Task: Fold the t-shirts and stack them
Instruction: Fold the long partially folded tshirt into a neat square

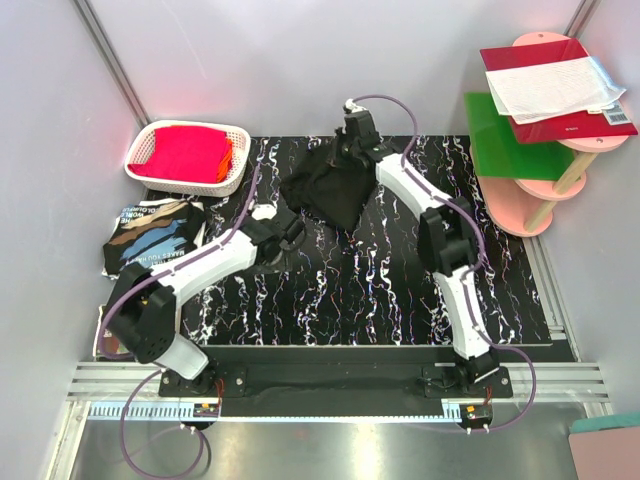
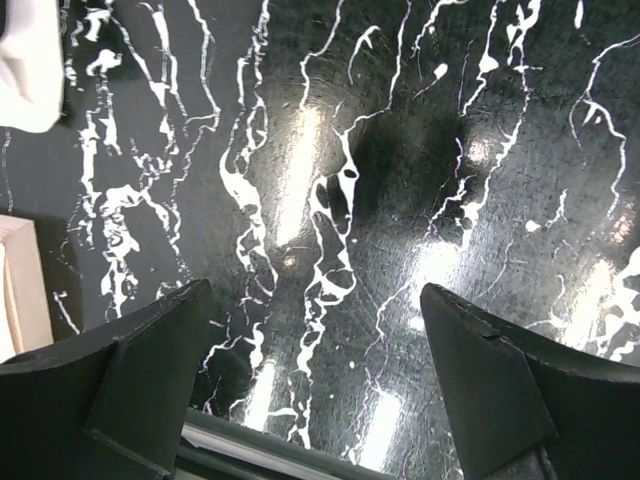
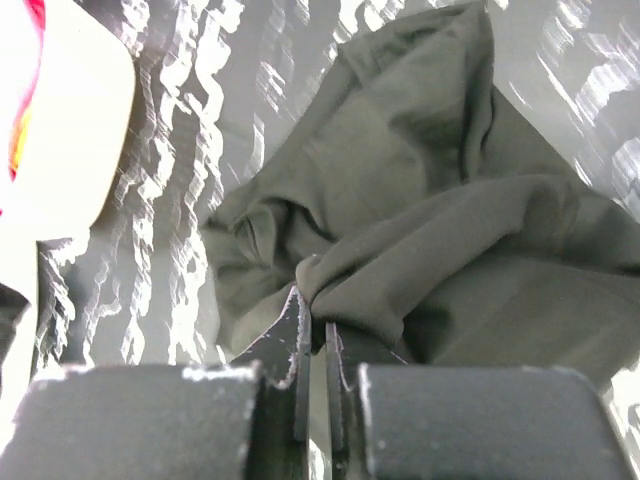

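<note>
The near half of the glossy black surface with white marble veins (image 1: 380, 290) lies bare in front of the crumpled black cotton t-shirt (image 1: 330, 190), all the way out to its right edge. Just near-left of that t-shirt, the left gripper (image 1: 290, 232) hangs low over the surface, jaws wide apart with nothing between them. Its wrist view shows mostly the shiny veined top below. The t-shirt itself sits toward the far middle as a soft, wrinkled heap, falling in a rough triangle. At its far edge the right gripper (image 3: 312, 310) is clamped tight on a bunched fold of the fabric; how much of the shirt is lifted off the surface I cannot tell. Left of the t-shirt, at the surface's left edge, lies a folded black t-shirt with a tan and blue print (image 1: 150, 235). Far-left of the heap stands a white oval plastic lattice basket (image 1: 238, 160) holding folded red cloth (image 1: 188, 152).
</note>
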